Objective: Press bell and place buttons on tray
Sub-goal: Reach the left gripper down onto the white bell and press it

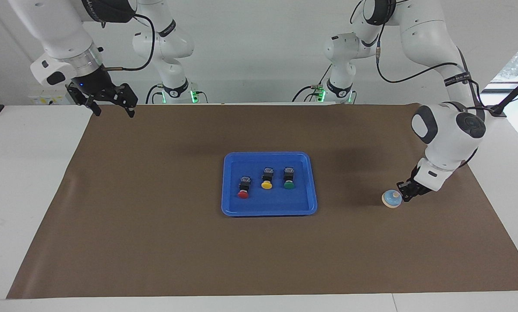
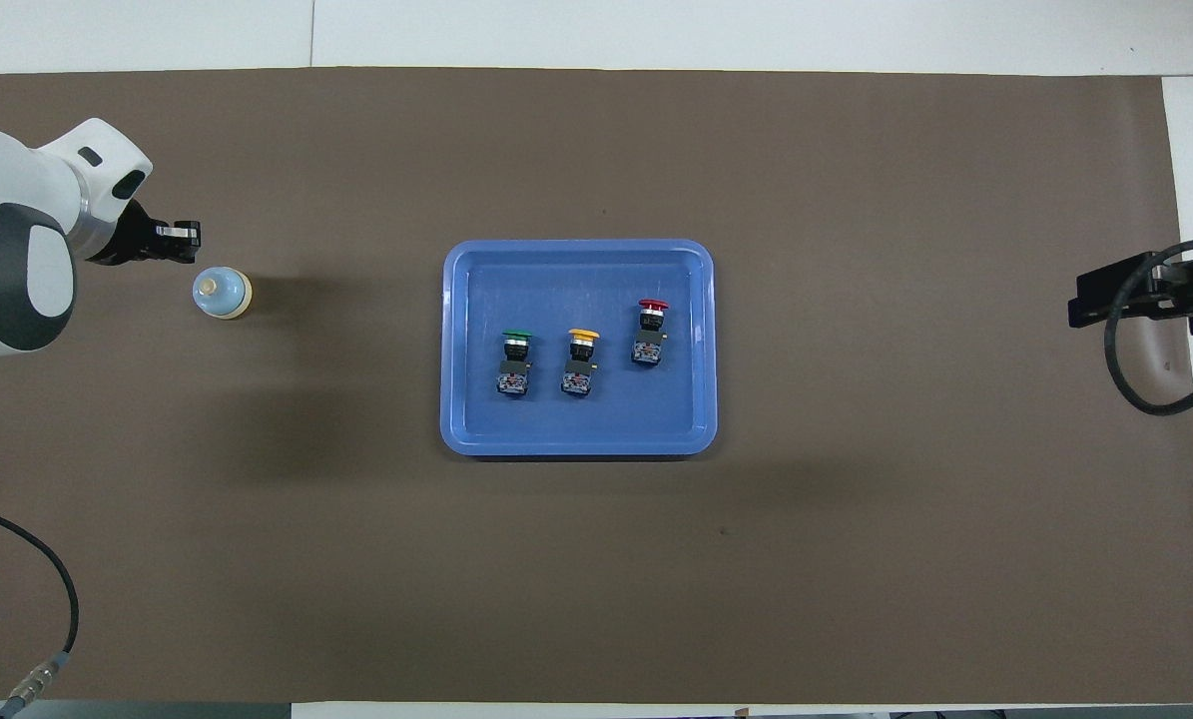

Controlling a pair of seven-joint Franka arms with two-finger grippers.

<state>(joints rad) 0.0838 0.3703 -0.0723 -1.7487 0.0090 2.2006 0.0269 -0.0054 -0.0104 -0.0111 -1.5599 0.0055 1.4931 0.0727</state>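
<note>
**Left claw poised at the bell, buttons already in the tray**

The bell (image 1: 391,199) looks light and rigid, a small dome likely to skid on the brown mat (image 1: 154,216) if nudged sideways. It needs no grasp; a straight downward push on its cream knob should ring it. It sits on the surface toward the left arm's end, well apart from the tray (image 1: 232,208). The left claw (image 1: 402,196), fingers pressed together and empty, hangs low just beside the bell, slightly off the knob; whether it touches is unclear. The red button (image 1: 243,188), yellow button (image 1: 266,178) and green button (image 1: 289,178) lie in the tray. The right claw (image 1: 110,106), spread wide, waits over the mat's edge.
</note>
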